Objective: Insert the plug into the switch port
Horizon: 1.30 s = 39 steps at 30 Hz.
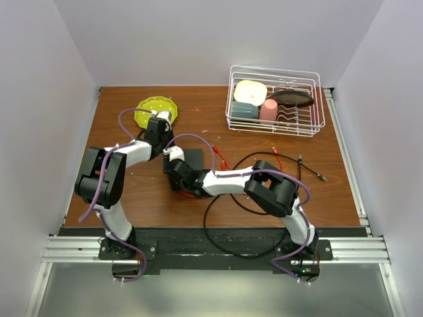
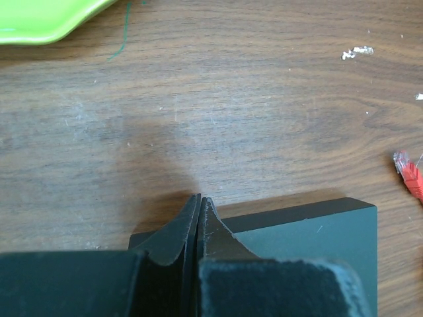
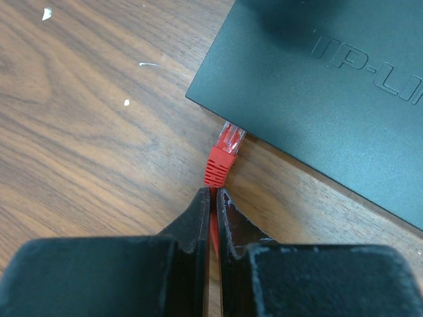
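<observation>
Red plastic, the plug point(image 3: 221, 158) has a red boot and a clear tip. It sticks out from the right jaws, which are closed on its red tail just behind the boot. The clear tip touches the side of the black switch point(image 3: 317, 86), close to one corner. The port itself is hidden under the switch's top edge, so it cannot be told whether the tip has entered one. Most of the clear tip shows, so the plug looks unseated at best. By this reading the plug has been picked up and brought to the switch, while lining it up and pushing it home remain.

The left jaws are closed with nothing between them. Their tips sit over another edge of the switch, perhaps steadying it, though contact cannot be confirmed.

From above, the right arm point(image 1: 231, 181) rises from its base at the near right, bends at a raised elbow and stretches left, low over the counter point(image 1: 317, 191). The left arm point(image 1: 125, 158) rises from the near left, folds, and reaches right and far, its wrist over the switch's far left part. A green plate point(image 1: 155, 111) lies just beyond it. A white rack point(image 1: 274, 99) of dishes stands far right, and loose black cables point(image 1: 225, 224) loop along the near side.
</observation>
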Tool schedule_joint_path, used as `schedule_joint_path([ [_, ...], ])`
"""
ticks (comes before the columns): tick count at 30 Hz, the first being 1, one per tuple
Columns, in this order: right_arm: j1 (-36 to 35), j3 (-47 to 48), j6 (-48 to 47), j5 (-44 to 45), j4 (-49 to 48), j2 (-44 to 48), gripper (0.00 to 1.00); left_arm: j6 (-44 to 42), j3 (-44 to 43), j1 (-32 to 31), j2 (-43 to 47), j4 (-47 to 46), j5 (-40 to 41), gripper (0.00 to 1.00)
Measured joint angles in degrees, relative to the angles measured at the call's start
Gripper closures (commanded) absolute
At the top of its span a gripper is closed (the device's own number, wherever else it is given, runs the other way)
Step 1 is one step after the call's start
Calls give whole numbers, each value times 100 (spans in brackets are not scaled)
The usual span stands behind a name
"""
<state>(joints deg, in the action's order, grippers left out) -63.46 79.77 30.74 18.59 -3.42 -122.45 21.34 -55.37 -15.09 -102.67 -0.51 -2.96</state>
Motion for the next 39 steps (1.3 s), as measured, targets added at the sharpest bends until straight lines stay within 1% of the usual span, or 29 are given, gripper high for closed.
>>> schedule_joint_path([
  [21, 0, -9, 188, 120, 258, 72, 100, 83, 138, -144, 181, -4, 306, 100],
  [22, 0, -9, 186, 114, 256, 76, 99, 87, 136, -149, 181, -2, 321, 100],
  [23, 0, -28, 186, 109, 245, 90, 97, 103, 127, -155, 181, 2, 337, 100],
  [25, 2, -157, 177, 98, 219, 181, 83, 144, 109, -162, 181, 44, 361, 100],
  [28, 46, -439, 160, 114, 184, 380, 74, 190, 61, -186, 179, 179, 446, 100],
  [31, 162, -780, 142, 122, 264, 660, 70, 221, 39, -149, 164, 350, 590, 100],
  [34, 262, -979, 138, 146, 352, 831, 60, 219, 52, -48, 129, 546, 800, 100],
  [35, 293, -1043, 138, 166, 385, 894, 54, 223, 61, -13, 120, 608, 846, 100],
  [39, 439, -1386, 116, 302, 369, 1158, 43, 267, 74, 2, 166, 743, 872, 100],
])
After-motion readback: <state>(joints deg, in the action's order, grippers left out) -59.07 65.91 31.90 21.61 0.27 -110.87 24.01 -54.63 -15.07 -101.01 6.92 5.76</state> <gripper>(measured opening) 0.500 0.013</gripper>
